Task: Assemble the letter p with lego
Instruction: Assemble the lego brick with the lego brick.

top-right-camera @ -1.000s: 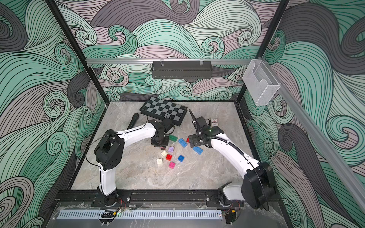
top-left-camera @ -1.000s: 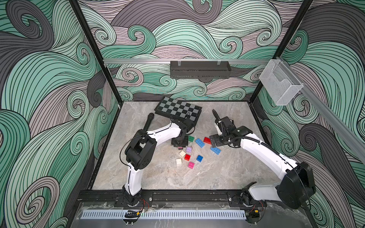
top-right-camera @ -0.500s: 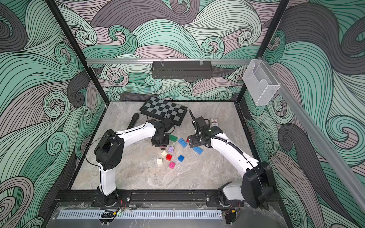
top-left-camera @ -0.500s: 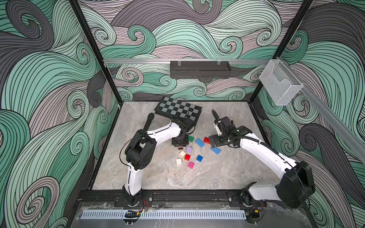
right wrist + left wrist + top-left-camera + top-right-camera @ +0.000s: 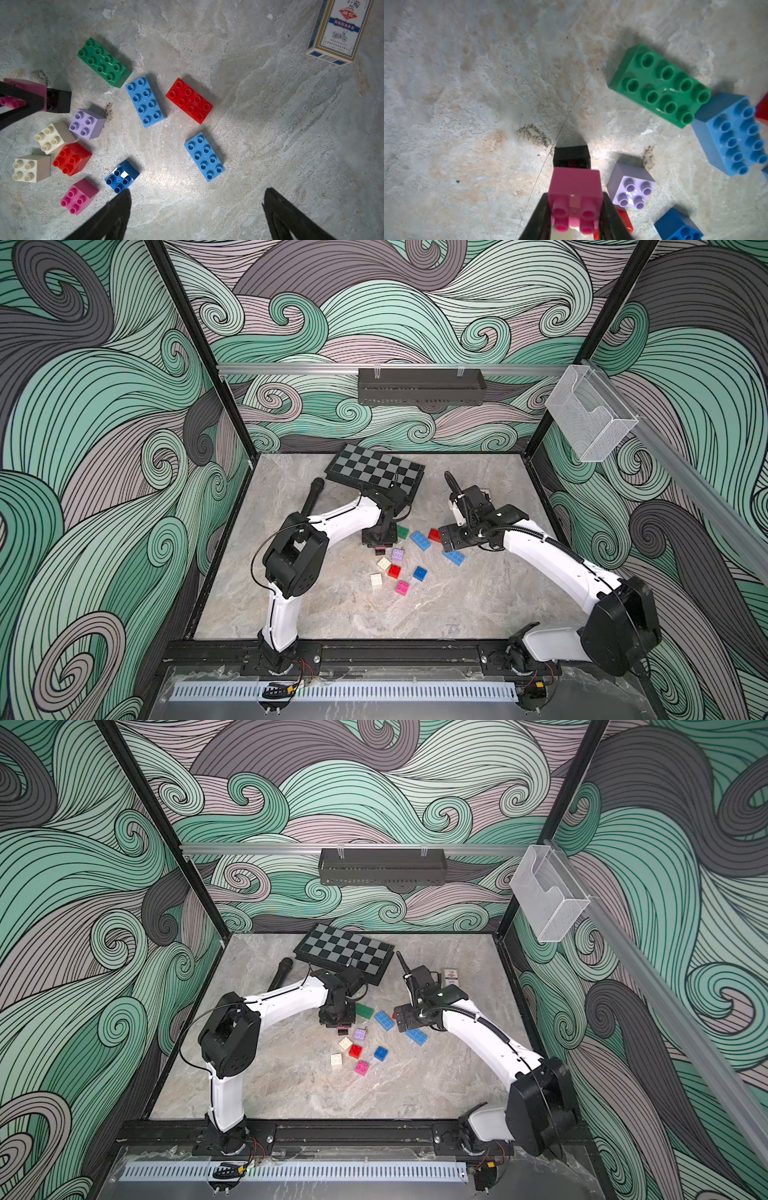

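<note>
Pose: left arm (image 5: pixel 345 518) bent at elbow, forearm reaching inward, wrist pitched down. Its left tool (image 5: pixel 574 199) points downward, jaws partly closed, clamping pink brick (image 5: pixel 575 182) by its sides. Opposite, right arm (image 5: pixel 552 556) extends inward, wrist down; right tool (image 5: pixel 197 189) jaws spread wide, nothing between them.

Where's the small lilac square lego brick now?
In both top views the lilac brick lies just right of the left gripper, which holds a pink square brick, with a cream square brick close by.

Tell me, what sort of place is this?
Probably a robotics lab test booth: two white robot arms bolted to a black frame, wave-patterned walls enclosing a marble-look table, and toy bricks scattered on it.
</note>
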Controlling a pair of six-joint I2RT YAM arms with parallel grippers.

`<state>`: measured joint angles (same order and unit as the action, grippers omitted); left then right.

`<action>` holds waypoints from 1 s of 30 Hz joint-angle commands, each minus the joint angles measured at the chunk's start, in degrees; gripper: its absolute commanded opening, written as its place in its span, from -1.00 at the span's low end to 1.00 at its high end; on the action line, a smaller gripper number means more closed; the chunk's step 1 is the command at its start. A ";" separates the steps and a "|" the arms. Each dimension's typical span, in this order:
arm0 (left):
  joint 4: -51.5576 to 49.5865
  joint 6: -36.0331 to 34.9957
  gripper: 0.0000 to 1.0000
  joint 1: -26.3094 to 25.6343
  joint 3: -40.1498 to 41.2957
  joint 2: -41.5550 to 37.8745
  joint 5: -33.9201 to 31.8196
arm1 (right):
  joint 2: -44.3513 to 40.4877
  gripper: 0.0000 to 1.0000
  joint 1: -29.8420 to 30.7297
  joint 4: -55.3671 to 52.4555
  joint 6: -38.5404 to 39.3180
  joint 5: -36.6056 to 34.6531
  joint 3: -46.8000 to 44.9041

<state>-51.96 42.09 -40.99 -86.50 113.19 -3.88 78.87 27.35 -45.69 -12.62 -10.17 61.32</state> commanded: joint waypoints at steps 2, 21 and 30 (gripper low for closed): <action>-1.56 0.82 -0.62 0.12 -1.03 1.85 -0.54 | 0.32 0.97 0.16 -0.69 -0.03 0.77 -0.06; -1.86 0.90 -0.63 0.12 -1.04 4.69 -0.43 | 0.40 0.97 0.16 -0.48 0.07 1.43 -0.05; -0.82 0.77 -0.65 0.12 -0.52 4.72 -0.25 | 0.14 0.98 0.16 -0.40 0.09 1.65 -0.02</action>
<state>-52.75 42.70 -40.99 -87.35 115.66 -3.92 78.87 27.35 -45.65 -12.60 -9.28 61.32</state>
